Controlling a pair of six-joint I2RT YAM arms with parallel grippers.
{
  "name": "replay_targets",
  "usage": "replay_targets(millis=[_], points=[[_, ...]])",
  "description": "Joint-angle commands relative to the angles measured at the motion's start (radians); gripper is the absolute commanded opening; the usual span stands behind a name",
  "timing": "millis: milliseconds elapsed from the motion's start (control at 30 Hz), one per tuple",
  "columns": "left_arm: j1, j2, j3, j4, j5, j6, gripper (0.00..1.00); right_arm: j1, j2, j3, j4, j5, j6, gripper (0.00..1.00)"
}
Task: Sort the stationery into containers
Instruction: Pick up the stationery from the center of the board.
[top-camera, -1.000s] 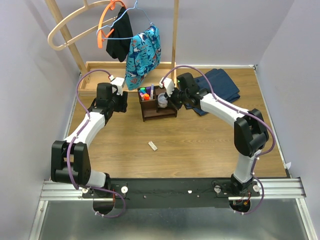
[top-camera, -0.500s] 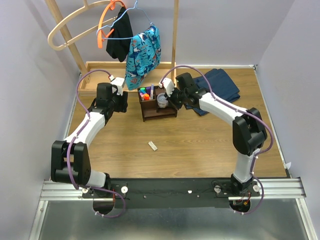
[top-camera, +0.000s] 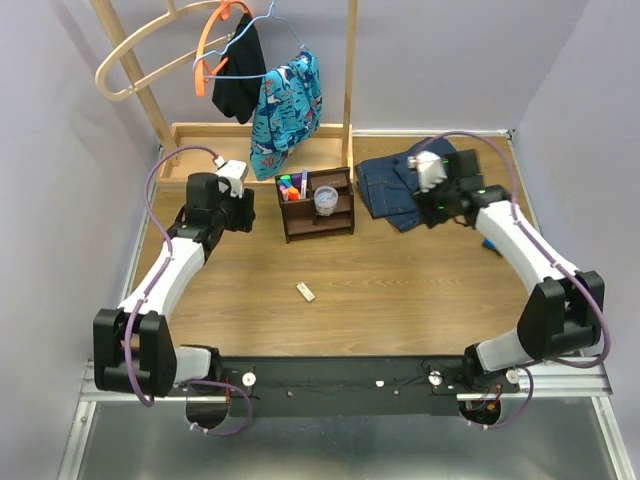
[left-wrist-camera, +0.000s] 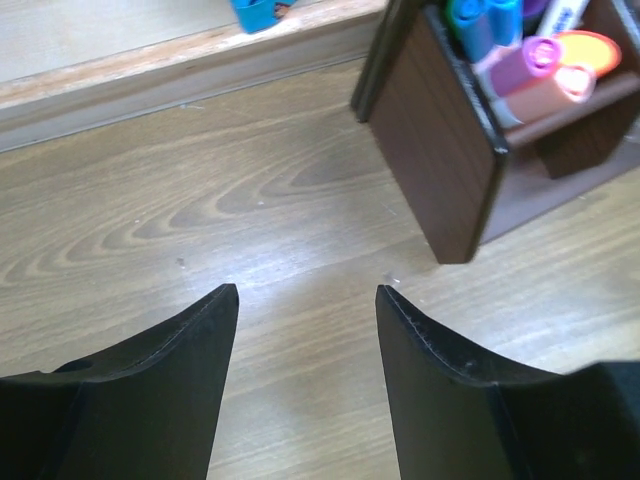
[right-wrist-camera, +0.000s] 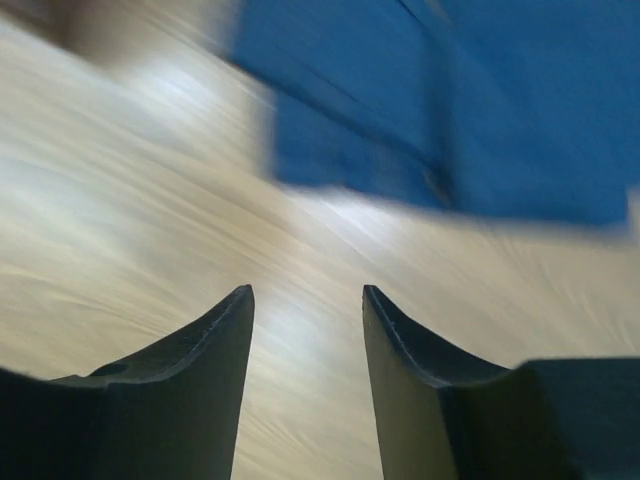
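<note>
The left gripper (left-wrist-camera: 305, 292) hangs over bare table (left-wrist-camera: 200, 200) just left of the dark brown desk organiser (left-wrist-camera: 440, 150). Its two dark fingers stand well apart, with only wood grain showing between them; it holds nothing and touches nothing. The left wrist view shows the organiser's near left corner up close. A purple marker (left-wrist-camera: 525, 65) and an orange marker (left-wrist-camera: 585, 50) stand upright in a compartment, with blue-capped pens (left-wrist-camera: 480, 15) crowded behind them.

From above, the organiser sits in the far middle of the table. The coloured markers are bunched in its far left compartment, and the clear round tub (top-camera: 325, 200) sits in a compartment to their right. The small white eraser (top-camera: 306, 291) lies alone on the wood, nearer than the organiser and well apart from both arms.

The right gripper (right-wrist-camera: 306, 290) is over to the right of the organiser, at the near edge of the folded blue jeans (right-wrist-camera: 450, 100). Its wrist view is blurred, but the fingers are plainly spread with nothing between them, table below and denim beyond. It is clear of the organiser.

Along the far left edge stands the pale wooden tray (top-camera: 200, 135) with tall posts. Hangers on it carry a black garment (top-camera: 238, 70) and a patterned blue one (top-camera: 288, 100).
</note>
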Motion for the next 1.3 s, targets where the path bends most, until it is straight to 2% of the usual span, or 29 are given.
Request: replay_targets(millis=[0, 67, 267, 700, 1267], points=[[0.006, -0.065, -0.056, -0.016, 0.084, 0.006, 0.67, -0.201, 0.039, -0.018, -0.248, 0.040, -0.218, 0.61], [0.006, -0.076, -0.073, -0.011, 0.094, 0.001, 0.67, -0.224, 0.052, -0.017, -0.276, 0.080, -0.319, 0.63], [0.006, -0.098, -0.100, -0.005, 0.110, -0.006, 0.67, -0.277, 0.168, 0.052, -0.342, 0.181, -0.398, 0.65], [0.017, -0.125, -0.126, -0.001, 0.110, -0.009, 0.67, -0.373, 0.394, 0.218, -0.333, 0.280, -0.441, 0.67], [0.043, -0.099, -0.126, 0.016, 0.126, -0.014, 0.67, -0.412, 0.503, 0.264, -0.319, 0.304, -0.446, 0.61]])
